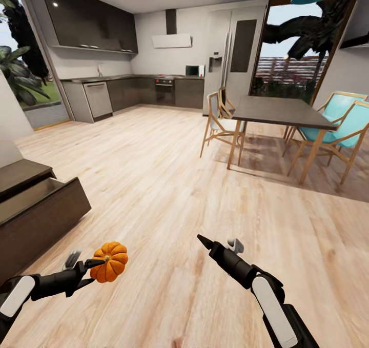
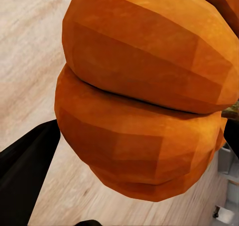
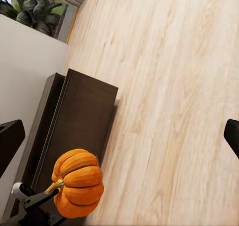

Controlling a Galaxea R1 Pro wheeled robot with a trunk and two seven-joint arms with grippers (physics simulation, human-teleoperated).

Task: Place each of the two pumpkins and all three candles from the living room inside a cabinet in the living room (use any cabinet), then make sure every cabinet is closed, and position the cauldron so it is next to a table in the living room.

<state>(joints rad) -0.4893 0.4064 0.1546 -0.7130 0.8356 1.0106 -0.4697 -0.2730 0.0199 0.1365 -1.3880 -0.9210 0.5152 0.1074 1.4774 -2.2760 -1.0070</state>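
One bright-orange ribbed pumpkin [image 1: 109, 262] clamped in left gripper [image 1: 94, 271]; right gripper [image 1: 218, 243] spread, holding nothing. Dark-brown wood cabinet [image 1: 36, 215] drawer pulled out near left; grey dining table [image 1: 279, 111] far right.

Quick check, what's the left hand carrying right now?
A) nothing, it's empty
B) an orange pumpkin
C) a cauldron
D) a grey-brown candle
B: the left hand is closed on a ribbed orange pumpkin, held above the wood floor near the open drawer of the cabinet; the right hand holds nothing.
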